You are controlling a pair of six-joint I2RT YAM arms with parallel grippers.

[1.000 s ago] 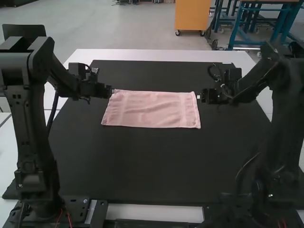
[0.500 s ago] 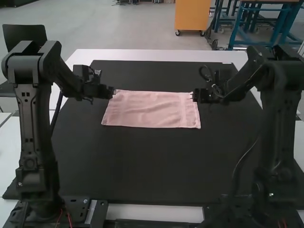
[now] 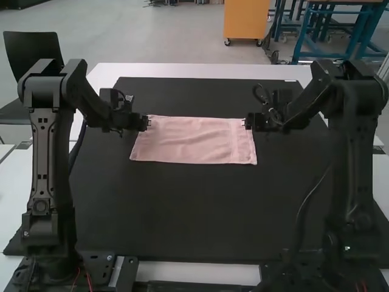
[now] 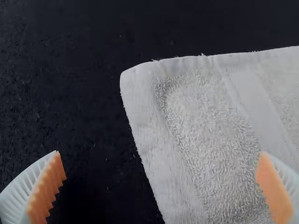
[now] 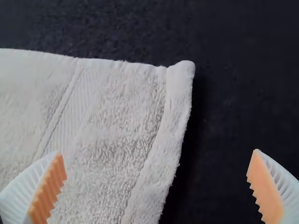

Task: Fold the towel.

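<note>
One camera looks from above and behind my left arm (image 3: 45,158) and right arm (image 3: 355,152), forward and down, taking in the mat (image 3: 182,207) from near edge to far. Another rides behind my left pincer (image 3: 147,122), facing down from close by onto the far left corner of the towel (image 3: 194,140); its twin behind my right pincer (image 3: 247,123) sees the far right corner as closely. The high view shares both corners, one with each close view

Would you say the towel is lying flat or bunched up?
Flat: the towel lies as a broad rectangle on the black mat, edges nearly straight.
</note>
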